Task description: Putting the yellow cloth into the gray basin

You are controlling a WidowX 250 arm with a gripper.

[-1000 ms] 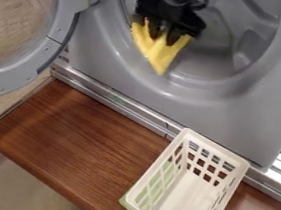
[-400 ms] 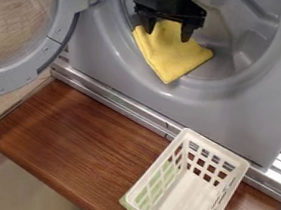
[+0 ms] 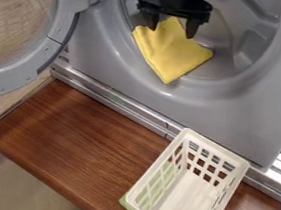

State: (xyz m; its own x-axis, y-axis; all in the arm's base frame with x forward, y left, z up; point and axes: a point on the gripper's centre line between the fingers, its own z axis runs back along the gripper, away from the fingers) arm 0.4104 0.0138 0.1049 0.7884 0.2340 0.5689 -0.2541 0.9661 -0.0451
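The yellow cloth point(image 3: 171, 51) I have in front of me lies spread over the lower lip of the gray basin point(image 3: 221, 65), one corner pointing down over the rim and its upper part inside the round opening. My gripper point(image 3: 172, 26) hangs over the top of the cloth, its two fingers parted, with the cloth's upper corner showing between them; I read it as released, though from this angle I can't be sure whether a fingertip touches the fabric. To the left of the view a round door point(image 3: 65, 23) with a clear pane stands swung open. Below the basin I see a brown wooden board point(image 3: 83, 143), and on its right part sits a white slatted basket point(image 3: 133, 194), with something pale green point(image 3: 157, 186) showing along its left side.
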